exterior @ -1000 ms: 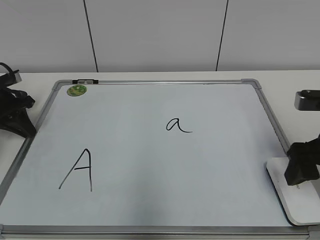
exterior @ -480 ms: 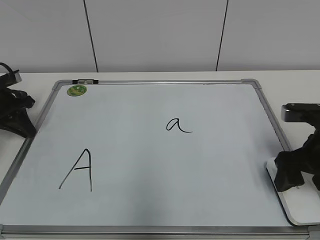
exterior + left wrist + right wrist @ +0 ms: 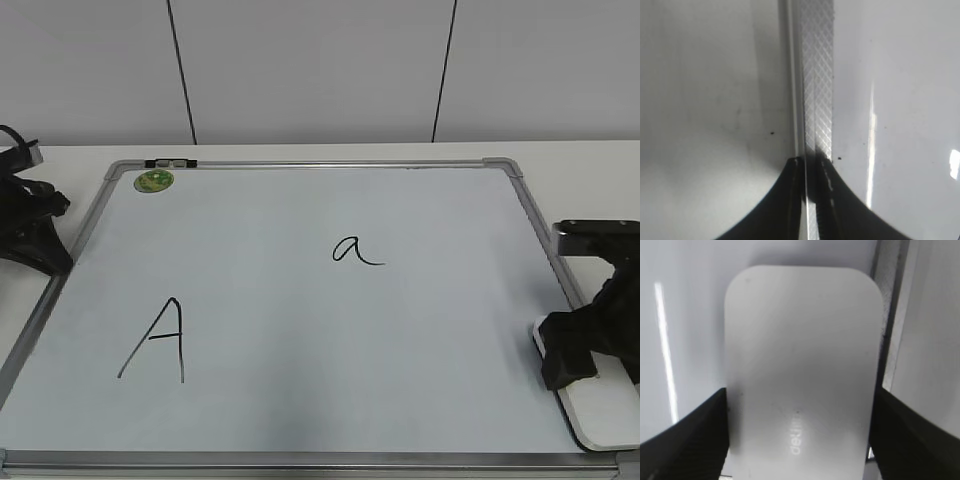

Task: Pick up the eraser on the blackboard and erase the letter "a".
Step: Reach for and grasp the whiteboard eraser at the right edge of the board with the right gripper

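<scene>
Right between my black right gripper [image 3: 800, 435] fingers I see the eraser [image 3: 801, 365], white on top with small pale grey letters. Its edge looks dark. Beside that gripper, the blackboard [image 3: 300, 330] is a pale bluish white with a silver frame. Far off to the gripper's left the letter "a" [image 3: 356, 251] is thin and black, and so is the big "A" [image 3: 156, 340]. The round magnet [image 3: 154, 181] is green. Under my black left gripper [image 3: 810, 200], the frame has a silver criss-cross pattern.
</scene>
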Controlling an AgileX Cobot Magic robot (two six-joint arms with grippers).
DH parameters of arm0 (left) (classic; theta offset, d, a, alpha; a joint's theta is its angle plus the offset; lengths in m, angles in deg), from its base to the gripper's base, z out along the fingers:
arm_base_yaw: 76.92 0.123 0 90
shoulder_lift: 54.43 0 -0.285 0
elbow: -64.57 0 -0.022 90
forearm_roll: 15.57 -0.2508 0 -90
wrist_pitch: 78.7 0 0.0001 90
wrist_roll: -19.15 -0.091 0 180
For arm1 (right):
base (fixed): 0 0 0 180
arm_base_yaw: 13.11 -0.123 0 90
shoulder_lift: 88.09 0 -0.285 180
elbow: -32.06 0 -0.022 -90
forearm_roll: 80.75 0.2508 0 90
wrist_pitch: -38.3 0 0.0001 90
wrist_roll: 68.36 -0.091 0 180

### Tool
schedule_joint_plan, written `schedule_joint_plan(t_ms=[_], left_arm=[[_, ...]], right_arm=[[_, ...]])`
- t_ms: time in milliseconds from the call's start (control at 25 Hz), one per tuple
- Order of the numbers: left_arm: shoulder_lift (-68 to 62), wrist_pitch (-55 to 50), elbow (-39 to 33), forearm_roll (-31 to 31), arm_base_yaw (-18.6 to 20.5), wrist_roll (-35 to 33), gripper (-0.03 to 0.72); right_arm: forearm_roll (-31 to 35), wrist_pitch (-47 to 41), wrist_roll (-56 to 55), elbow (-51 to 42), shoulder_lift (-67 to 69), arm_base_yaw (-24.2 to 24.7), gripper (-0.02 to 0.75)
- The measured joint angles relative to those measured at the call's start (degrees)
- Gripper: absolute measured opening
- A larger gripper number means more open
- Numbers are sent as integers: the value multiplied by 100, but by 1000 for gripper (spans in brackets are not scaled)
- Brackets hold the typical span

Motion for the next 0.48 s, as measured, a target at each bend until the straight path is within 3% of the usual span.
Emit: schedule_joint_plan(t_ms=[160,480], left_arm=[[0,0,0,0,0,0,34],[0,0,0,0,0,0,34]], right_arm=[[13,5,0,13,23,0,552],[44,5,13,13,13,-9,544]])
